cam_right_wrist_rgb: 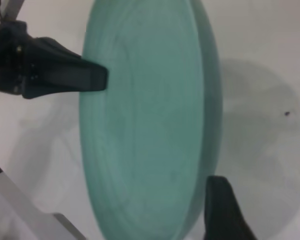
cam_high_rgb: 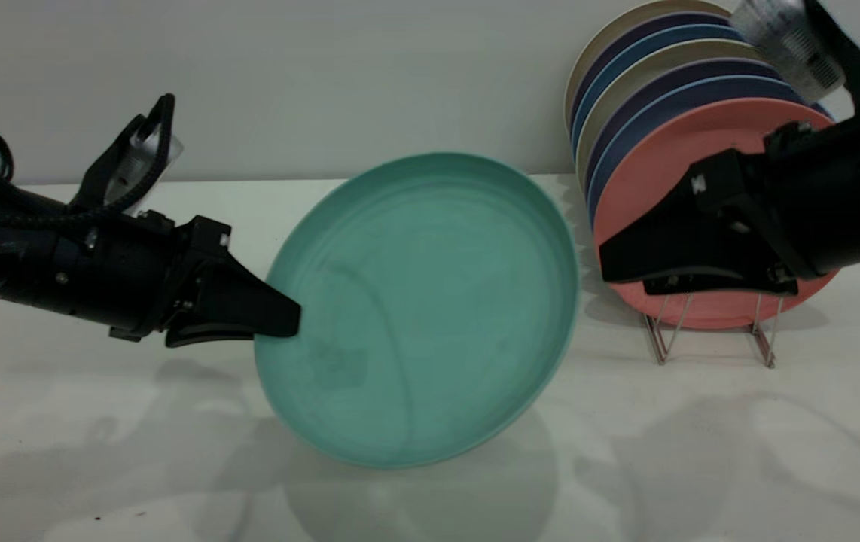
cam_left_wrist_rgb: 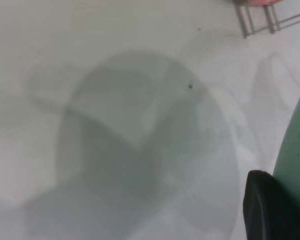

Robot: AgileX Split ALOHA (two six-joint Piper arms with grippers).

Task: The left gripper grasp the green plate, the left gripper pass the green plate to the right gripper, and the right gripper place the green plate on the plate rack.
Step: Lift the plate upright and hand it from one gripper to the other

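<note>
My left gripper [cam_high_rgb: 279, 320] is shut on the left rim of the green plate [cam_high_rgb: 419, 309] and holds it tilted, face toward the camera, above the white table. In the left wrist view one finger [cam_left_wrist_rgb: 270, 210] lies against the plate's edge [cam_left_wrist_rgb: 296, 145]. My right gripper [cam_high_rgb: 602, 265] hovers just right of the plate's right rim with a small gap and looks open. In the right wrist view the plate [cam_right_wrist_rgb: 145, 125] fills the middle, one right finger [cam_right_wrist_rgb: 225, 212] stands beside its rim, and the left gripper [cam_right_wrist_rgb: 65, 72] grips the far side. The plate rack [cam_high_rgb: 671, 331] stands behind the right gripper.
The rack holds a salmon-pink plate [cam_high_rgb: 671, 165] at the front and several blue, purple and cream plates [cam_high_rgb: 648, 83] behind it. Rack wires show in the left wrist view [cam_left_wrist_rgb: 260, 20]. A plain wall runs along the back of the white table [cam_high_rgb: 99, 452].
</note>
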